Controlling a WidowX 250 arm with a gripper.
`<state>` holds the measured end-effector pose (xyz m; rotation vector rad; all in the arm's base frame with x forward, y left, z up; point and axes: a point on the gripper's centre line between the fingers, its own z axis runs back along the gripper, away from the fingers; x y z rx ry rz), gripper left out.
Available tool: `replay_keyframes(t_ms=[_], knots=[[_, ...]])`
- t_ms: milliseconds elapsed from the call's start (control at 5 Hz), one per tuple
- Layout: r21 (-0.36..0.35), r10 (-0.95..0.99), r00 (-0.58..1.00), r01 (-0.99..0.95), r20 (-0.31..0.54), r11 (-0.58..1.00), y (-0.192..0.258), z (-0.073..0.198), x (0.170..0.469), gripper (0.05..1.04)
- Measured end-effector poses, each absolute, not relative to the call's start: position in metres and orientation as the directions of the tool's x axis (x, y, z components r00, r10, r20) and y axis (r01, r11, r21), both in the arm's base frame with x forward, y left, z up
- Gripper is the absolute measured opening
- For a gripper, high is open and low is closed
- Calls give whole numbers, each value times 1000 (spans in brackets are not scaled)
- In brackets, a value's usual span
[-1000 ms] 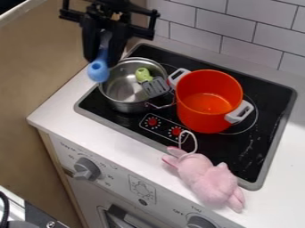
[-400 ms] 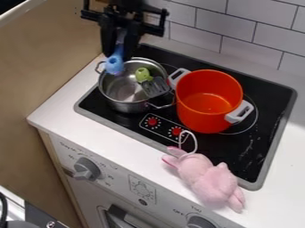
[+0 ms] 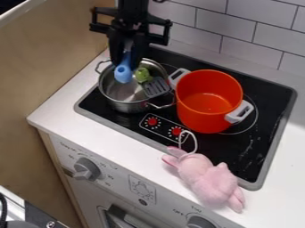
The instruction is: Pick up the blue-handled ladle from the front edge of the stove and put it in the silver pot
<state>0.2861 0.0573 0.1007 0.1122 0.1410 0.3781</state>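
We see black two-finger gripper (image 3: 127, 63) above upper-left part of silver metal pot (image 3: 123, 105), pinching blue plastic utensil (image 3: 123, 74), rounded end down; fingers hide its upper part, and some of pot's far rim. Whether utensil touches pot, we cannot tell. In pot: green plastic piece (image 3: 142, 74), grey slotted head (image 3: 156, 87); we cannot make out whether they join. Right of pot: orange-red pot (image 3: 205, 123), grey-handled. Lower right of metal pot: pink plush toy (image 3: 211, 179), white loop at head.
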Motion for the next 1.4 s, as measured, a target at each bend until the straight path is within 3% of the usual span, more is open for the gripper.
replay_keyframes(t_ms=[200,600,800,1000,1200,1400], knots=[[118,368,923,-356,-113,927,55,93,284,319],[92,350,929,-340,-118,936,59,89,282,887],[92,355,924,-344,-140,934,59,89,279,1003],[63,363,919,-357,-154,932,56,97,277,999],[46,368,927,-366,-66,930,47,124,274,999],[70,364,931,-362,-20,930,37,132,266,999]])
